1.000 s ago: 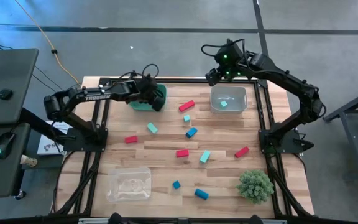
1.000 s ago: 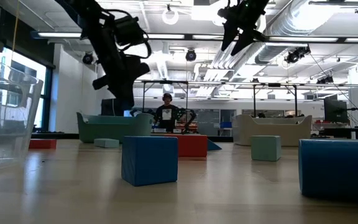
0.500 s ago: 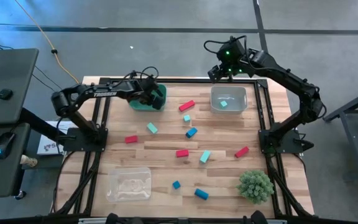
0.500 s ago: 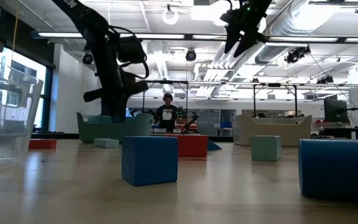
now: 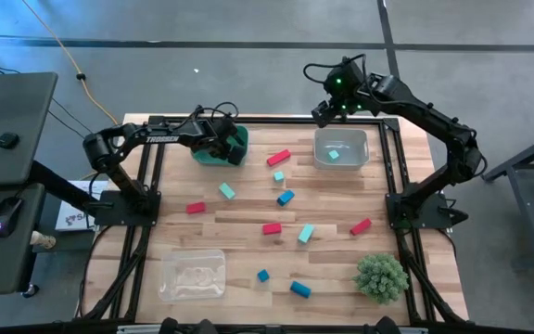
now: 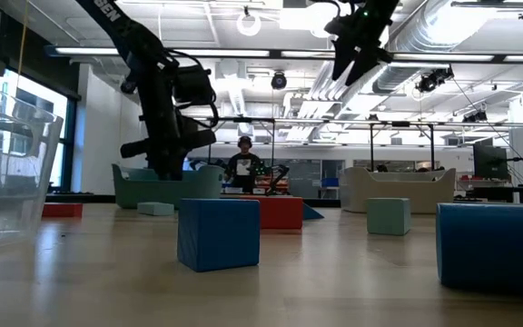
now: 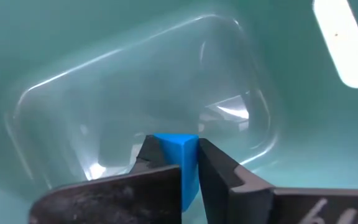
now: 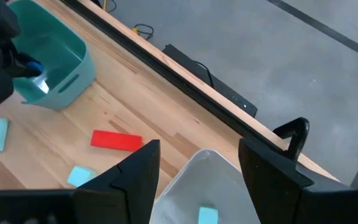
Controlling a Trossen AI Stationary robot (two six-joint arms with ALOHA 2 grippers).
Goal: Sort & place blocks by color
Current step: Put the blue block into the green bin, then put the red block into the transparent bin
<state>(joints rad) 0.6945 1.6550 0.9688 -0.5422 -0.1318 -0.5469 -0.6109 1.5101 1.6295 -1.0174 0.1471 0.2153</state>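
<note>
My left gripper is shut on a small blue block and reaches down into the teal bin at the table's far left. The bin's floor fills the left wrist view. My right gripper is open and hovers above the far edge of the clear bin at the far right. That bin holds one light teal block. Several red, blue and teal blocks lie flat on the table's middle, such as a red bar and a blue one. My left gripper pinches the blue block's two opposite faces between its fingers, coming from above and pointing down into the teal bin. One upper corner of the block sticks out past the fingertips. Whether the block touches the bin floor, I cannot tell.
A second clear bin stands near the table's near-left corner. A spiky green plant ball sits at the near right. Dark frame rails run along the table's sides. In the low view a person stands far behind the table.
My left gripper, shut on the blue block, has come down toward the teal bin, and its arm has drawn in toward the bin. My right gripper has stayed above the far clear bin with hardly any movement.
</note>
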